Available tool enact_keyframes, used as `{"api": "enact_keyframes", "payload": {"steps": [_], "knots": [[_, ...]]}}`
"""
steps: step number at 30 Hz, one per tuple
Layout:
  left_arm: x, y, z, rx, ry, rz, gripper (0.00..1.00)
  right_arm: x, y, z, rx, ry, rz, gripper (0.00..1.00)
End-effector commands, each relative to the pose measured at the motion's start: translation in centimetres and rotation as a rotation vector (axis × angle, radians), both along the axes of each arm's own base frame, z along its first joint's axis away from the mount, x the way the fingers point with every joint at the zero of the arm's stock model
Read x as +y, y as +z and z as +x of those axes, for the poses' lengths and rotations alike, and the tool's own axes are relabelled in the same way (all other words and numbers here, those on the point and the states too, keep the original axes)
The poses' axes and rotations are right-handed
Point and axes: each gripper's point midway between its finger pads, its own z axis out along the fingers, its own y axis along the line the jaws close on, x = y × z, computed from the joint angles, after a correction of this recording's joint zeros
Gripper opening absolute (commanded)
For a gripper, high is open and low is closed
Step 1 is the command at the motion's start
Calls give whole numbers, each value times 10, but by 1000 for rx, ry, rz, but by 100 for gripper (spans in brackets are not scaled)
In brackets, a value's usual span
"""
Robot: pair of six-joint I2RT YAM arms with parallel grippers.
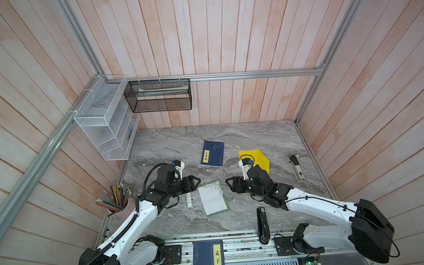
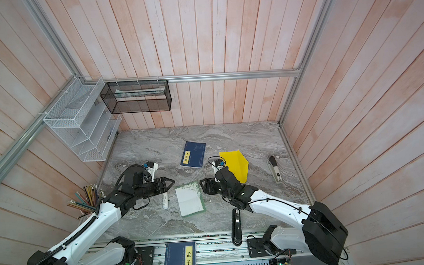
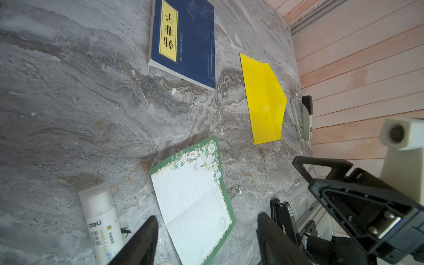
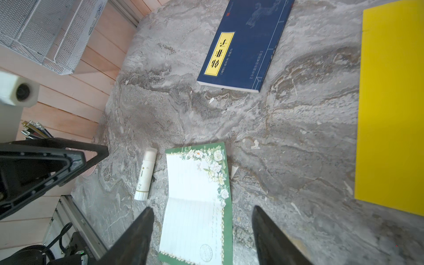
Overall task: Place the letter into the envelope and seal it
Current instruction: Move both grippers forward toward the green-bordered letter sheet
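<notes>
Approach step: at frame centre, left gripper (image 1: 196,182) and right gripper (image 1: 229,183), both open and empty, flank the green-bordered white paper letter (image 1: 213,197); next, pinch an edge toward the yellow flat paper envelope (image 1: 257,158).

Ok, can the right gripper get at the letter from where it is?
Probably yes. The right gripper is open beside the letter, which lies flat and uncovered on the table; nothing sits between them. The glue stick lies on the letter's far side.

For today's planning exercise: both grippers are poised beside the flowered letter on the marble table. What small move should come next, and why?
Probably lower the left gripper and right gripper onto the letter's opposite edges. Both stand open and empty on either side of it; the letter lies flat, unfolded, apart from the envelope, so it must be grasped first.
</notes>
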Motion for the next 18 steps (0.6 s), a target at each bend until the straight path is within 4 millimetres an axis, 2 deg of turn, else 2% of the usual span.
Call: {"api": "enact_keyframes", "payload": {"steps": [1,8,10,12,18], "knots": [[-8,-8,0,3,-13,-12,70,5,-8,-6,17,-37,20,64],[-17,-22,0,30,-36,4,71,14,-25,-22,57,-36,9,50],[-17,-26,1,38,-37,16,75,16,-29,-26,63,-40,10,47],[-17,-32,1,45,-33,29,78,15,-34,-28,70,-53,5,39],[-14,-48,1,68,-24,59,79,22,-48,-38,97,-44,-2,19]]}}
